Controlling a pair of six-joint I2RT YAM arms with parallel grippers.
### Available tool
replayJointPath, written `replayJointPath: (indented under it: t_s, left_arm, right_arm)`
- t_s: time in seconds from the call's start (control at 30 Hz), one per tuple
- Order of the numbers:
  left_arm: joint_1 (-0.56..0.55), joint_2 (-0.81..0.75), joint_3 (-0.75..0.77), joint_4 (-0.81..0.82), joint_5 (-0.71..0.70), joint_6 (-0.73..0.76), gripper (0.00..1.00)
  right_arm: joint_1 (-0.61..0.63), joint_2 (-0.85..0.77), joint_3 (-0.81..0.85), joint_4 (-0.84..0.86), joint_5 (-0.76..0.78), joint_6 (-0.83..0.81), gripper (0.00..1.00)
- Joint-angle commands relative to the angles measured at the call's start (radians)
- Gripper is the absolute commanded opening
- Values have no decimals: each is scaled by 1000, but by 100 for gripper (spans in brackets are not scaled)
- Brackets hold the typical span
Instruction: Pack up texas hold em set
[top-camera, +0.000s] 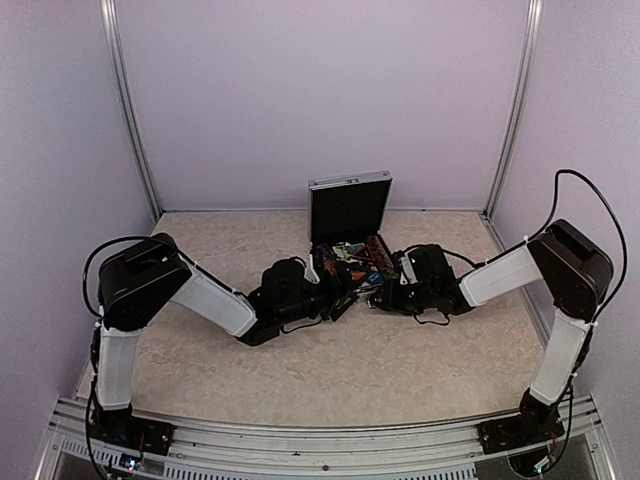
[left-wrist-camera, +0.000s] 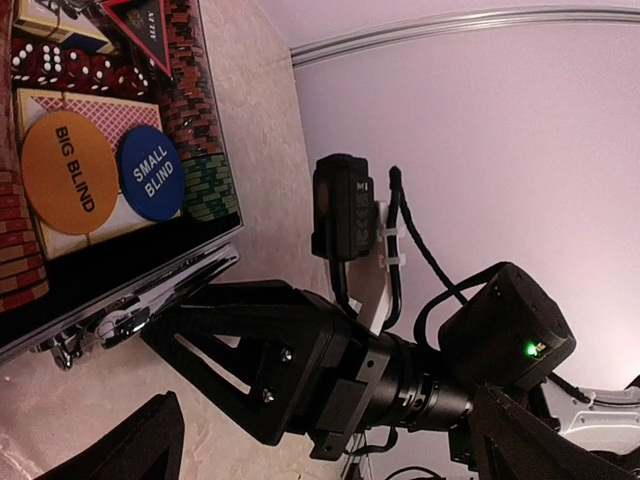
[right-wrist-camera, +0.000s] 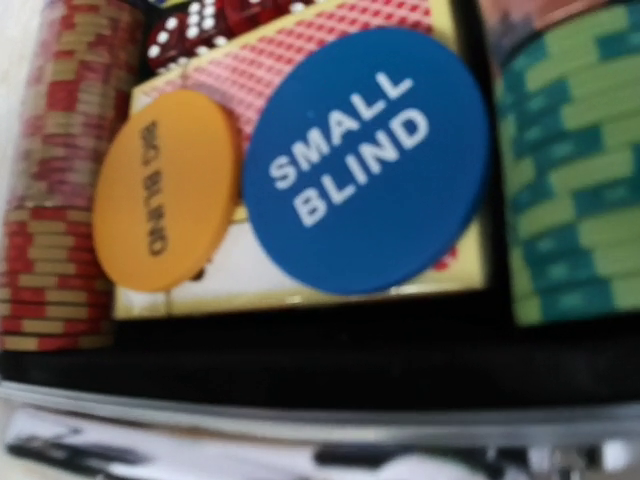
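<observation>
- Lilac walls (top-camera: 300, 90) close in a beige speckled worktop (top-camera: 400, 360). The silver briefcase (left-wrist-camera: 140, 285) stands open near its middle, with the lid (top-camera: 348, 208) upright at the far side.
- Left claw (top-camera: 338, 285) is released, its fingers spread wide, and is held up just before the case's front edge. Right claw (top-camera: 383, 283) is close beside it. The right claw is partly open; I cannot tell whether it is grasping anything.
- Risk: the two claws are crowded at the same front edge, so a sideways move by either could knock it into the other.
- Risk: pushing on the front rim may slide the light case across the worktop rather than act on it.
- Risk: the orange Big Blind disc (right-wrist-camera: 165, 190) and blue Small Blind disc (right-wrist-camera: 365, 160) lie loose, edges meeting, on the card deck (right-wrist-camera: 260, 75). A jolt could shift them, and anything standing proud may stop the lid from shutting.
- Inside the black-lined base, red chips (right-wrist-camera: 50, 170) flank the deck on one side and green chips (right-wrist-camera: 575, 170) on the other. Red dice (left-wrist-camera: 60, 65) and a triangular marker (left-wrist-camera: 150, 18) lie beyond.
</observation>
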Motion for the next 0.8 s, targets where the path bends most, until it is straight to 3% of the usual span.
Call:
replayJointPath:
  t_s: [0.0,0.4,0.77]
  left_arm:
    - [-21,-44,-29,-19,-24,25,99]
    - [-27,-57,-89,-3,-28,29,99]
    - [-25,-65,-103,0,-32,34,99]
  right_arm:
    - [6,45,24,-46,21,-66,42]
    - [7,70,-21,102,-108,-58,44]
    - [3,5,-56,133,-142,-10,44]
